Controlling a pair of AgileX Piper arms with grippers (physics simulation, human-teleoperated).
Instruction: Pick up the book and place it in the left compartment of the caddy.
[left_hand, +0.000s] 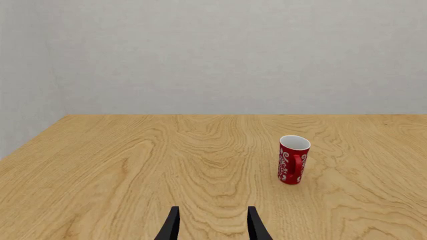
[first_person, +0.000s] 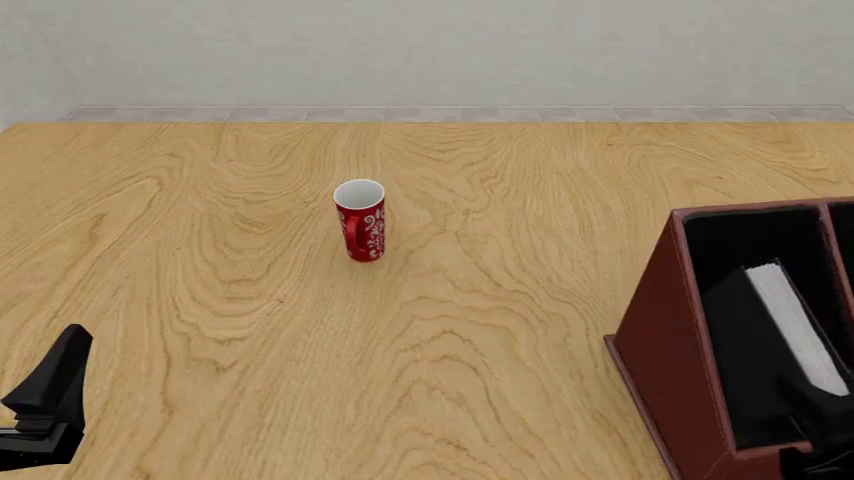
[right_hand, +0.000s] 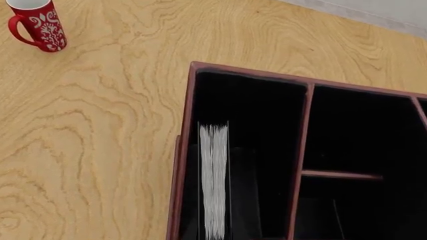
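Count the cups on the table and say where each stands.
1. The red cup stands upright on the bare table, left of the caddy and apart from it. No other cup shows.

book (first_person: 798, 325) in caddy (first_person: 667, 345) — left compartment (right_hand: 247, 130)

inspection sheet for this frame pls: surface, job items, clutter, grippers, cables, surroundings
Surface: wooden table, light grain, no marks seen.
Job's things: book held on edge by the right gripper in the left compartment of the caddy, page edges up, near the outer side wall.
Clutter: red cup upright on the table, well apart from the caddy.
Grippers: left gripper open, holding nothing, low over the table. Right gripper closed on the book, fingers at the bottom of its own view; a dark part shows at the front view's lower right corner.
Cables: nothing seen.
Surroundings: plain grey wall behind the table.
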